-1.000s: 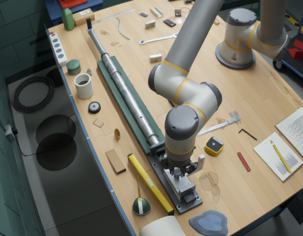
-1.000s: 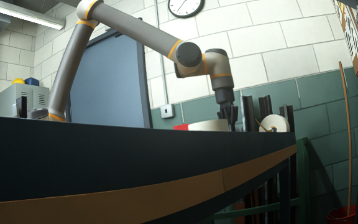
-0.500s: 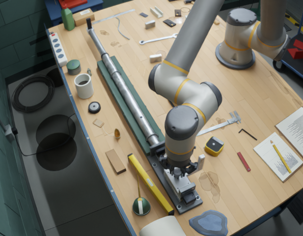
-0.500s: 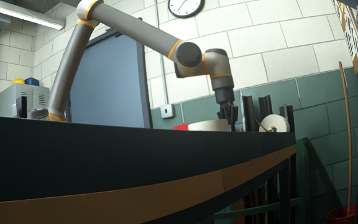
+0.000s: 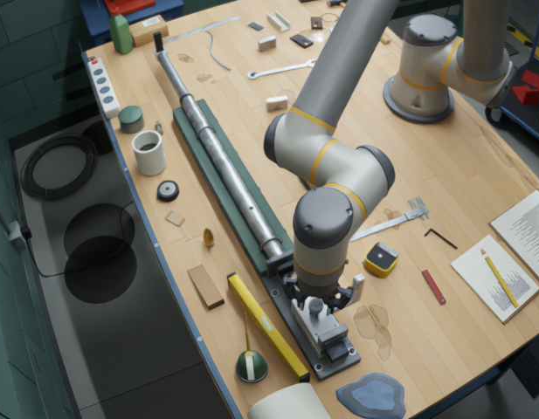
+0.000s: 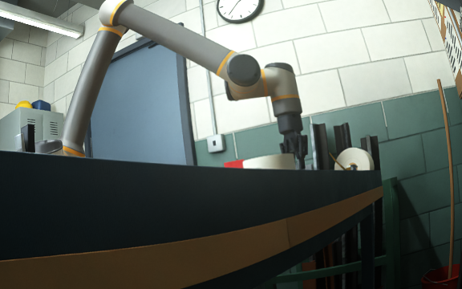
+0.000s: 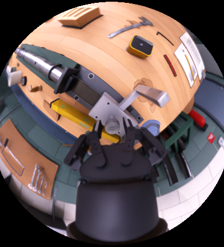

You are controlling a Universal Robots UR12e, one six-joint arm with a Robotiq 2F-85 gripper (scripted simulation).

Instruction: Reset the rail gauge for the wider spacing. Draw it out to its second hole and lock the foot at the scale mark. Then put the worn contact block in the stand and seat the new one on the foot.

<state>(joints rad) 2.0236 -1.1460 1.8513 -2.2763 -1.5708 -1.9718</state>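
The round knob (image 7: 112, 125) (image 5: 315, 306) on top of the gauge's light metal foot (image 5: 318, 325) sits right under my gripper (image 7: 113, 129) (image 5: 318, 301), which is open and holds nothing. The foot rides on a dark base plate (image 5: 305, 324) at the near end of the long steel rail gauge (image 5: 217, 155), which lies on a green mat (image 5: 224, 187). A dark contact block (image 5: 337, 352) sits at the foot's near end. A grey lever handle (image 7: 148, 95) (image 5: 358, 287) sticks out to the right of the foot. In the second side camera the arm and gripper (image 6: 295, 154) show above the bench edge.
Behind the work the arm's base (image 5: 418, 90) stands on the bench, with a wrench (image 5: 281, 70) and small blocks around. A yellow level (image 5: 267, 324) lies left of the base plate, a yellow tape measure (image 5: 380, 259), a caliper (image 5: 391, 221) and papers (image 5: 495, 277) to the right.
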